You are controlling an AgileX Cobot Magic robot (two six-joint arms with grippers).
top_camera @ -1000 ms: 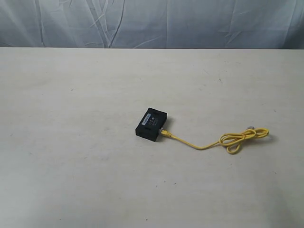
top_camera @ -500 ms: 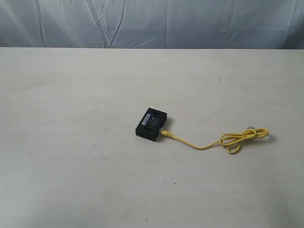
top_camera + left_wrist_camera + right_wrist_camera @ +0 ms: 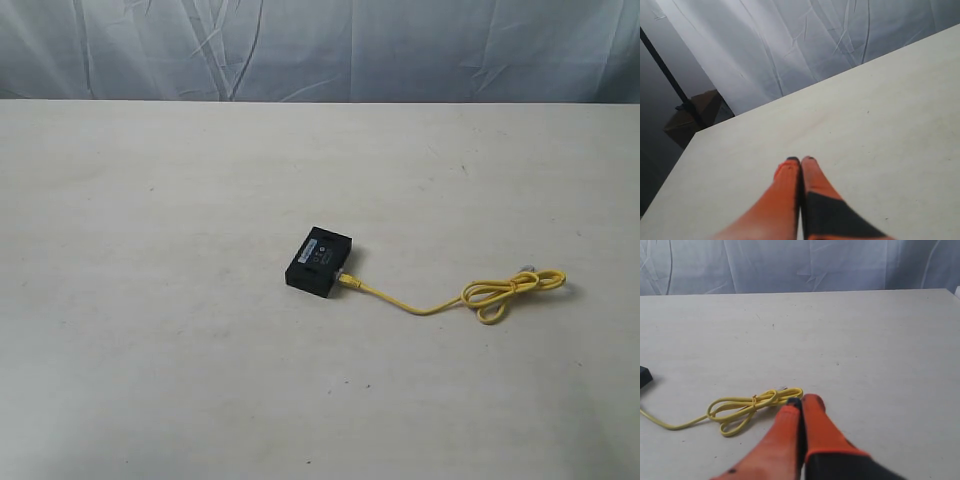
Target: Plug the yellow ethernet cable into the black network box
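Observation:
The black network box (image 3: 319,262) lies flat near the middle of the table, its white label facing up. One plug (image 3: 344,277) of the yellow ethernet cable (image 3: 420,306) sits against the box's near right side. The cord runs right to a tied loose loop (image 3: 508,291), also seen in the right wrist view (image 3: 749,406). A corner of the box (image 3: 644,375) shows there too. My right gripper (image 3: 802,399) is shut and empty, well above the table. My left gripper (image 3: 800,159) is shut and empty over bare table. Neither arm appears in the exterior view.
The pale table (image 3: 160,330) carries only the box and cable. A wrinkled grey-white curtain (image 3: 320,50) hangs behind its far edge. In the left wrist view a dark stand and a brown box (image 3: 692,112) sit beyond the table's corner.

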